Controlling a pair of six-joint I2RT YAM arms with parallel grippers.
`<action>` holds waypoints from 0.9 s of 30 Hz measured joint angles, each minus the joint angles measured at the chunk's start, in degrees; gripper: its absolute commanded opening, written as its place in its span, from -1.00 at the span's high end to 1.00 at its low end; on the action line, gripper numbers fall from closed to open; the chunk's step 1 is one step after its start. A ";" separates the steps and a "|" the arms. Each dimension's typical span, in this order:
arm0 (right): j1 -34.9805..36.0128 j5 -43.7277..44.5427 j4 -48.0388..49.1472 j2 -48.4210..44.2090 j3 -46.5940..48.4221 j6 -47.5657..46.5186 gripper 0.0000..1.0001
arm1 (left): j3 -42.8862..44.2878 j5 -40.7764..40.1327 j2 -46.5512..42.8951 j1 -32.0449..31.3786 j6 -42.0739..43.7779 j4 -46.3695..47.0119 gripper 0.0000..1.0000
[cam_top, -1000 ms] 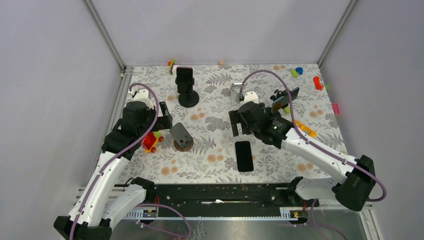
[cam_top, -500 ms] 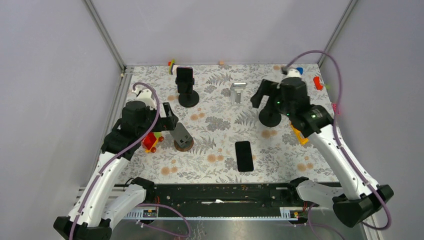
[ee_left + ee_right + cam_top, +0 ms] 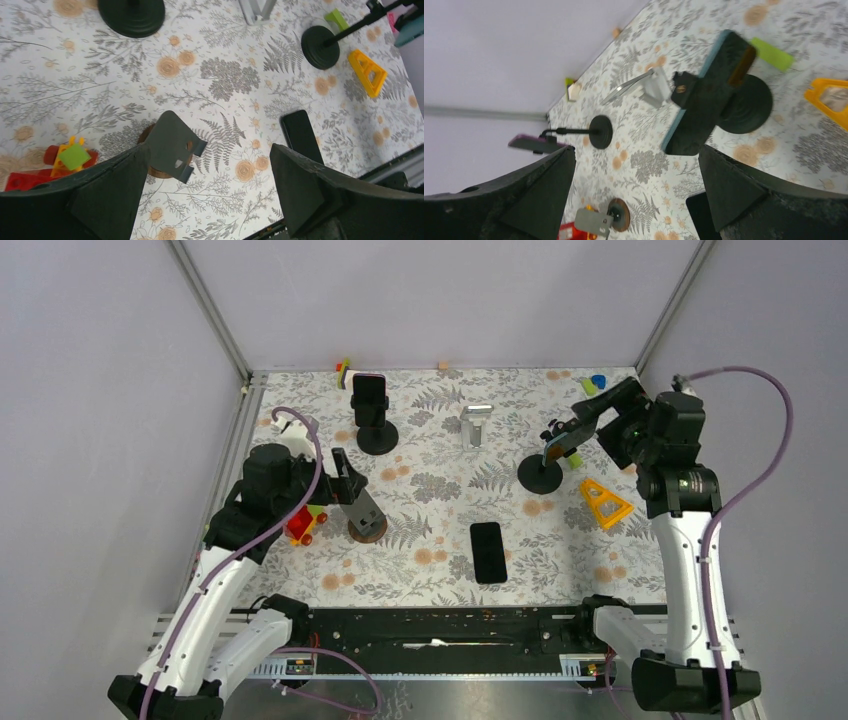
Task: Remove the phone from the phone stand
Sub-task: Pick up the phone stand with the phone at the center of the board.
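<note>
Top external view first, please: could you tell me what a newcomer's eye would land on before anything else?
Probably the teal-edged phone clamped at a tilt on the black stand at the right, with the open right gripper facing it. Next come a black phone lying flat on the floral mat near the front centre, and a third phone mounted upright at the back left.

Teal-cased phone [image 3: 719,85] sits tilted, clamped on the black, round-based phone stand [image 3: 749,107], far right side.
</note>
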 measured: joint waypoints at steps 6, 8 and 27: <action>-7.10 -0.07 0.24 -2.05 -5.73 2.91 -0.97 | -2.51 5.22 -0.15 0.00 1.29 1.40 -0.98; -7.45 -0.09 0.79 -2.05 -7.30 2.93 -0.97 | -2.60 6.32 -0.15 0.00 1.55 1.66 -0.98; -8.07 -3.08 13.11 -3.10 -21.29 9.20 -0.99 | -3.10 9.40 -0.79 0.00 2.40 3.63 -0.98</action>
